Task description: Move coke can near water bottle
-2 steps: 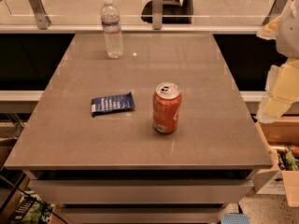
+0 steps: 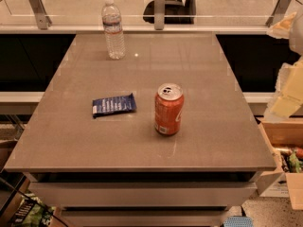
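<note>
The coke can [image 2: 169, 109], orange-red with a silver top, stands upright on the grey table [image 2: 156, 70], right of centre and toward the front. The water bottle [image 2: 113, 28], clear with a white cap and a thin label band, stands upright near the table's far left corner, well apart from the can. My gripper is partly in view. Only pale cream parts of it show at the right edge, beside the table.
A flat blue snack packet [image 2: 113, 105] lies left of the can. A glass rail with metal posts [image 2: 160, 7] runs behind the table. A cardboard box [image 2: 284, 160] with items sits on the floor at the right.
</note>
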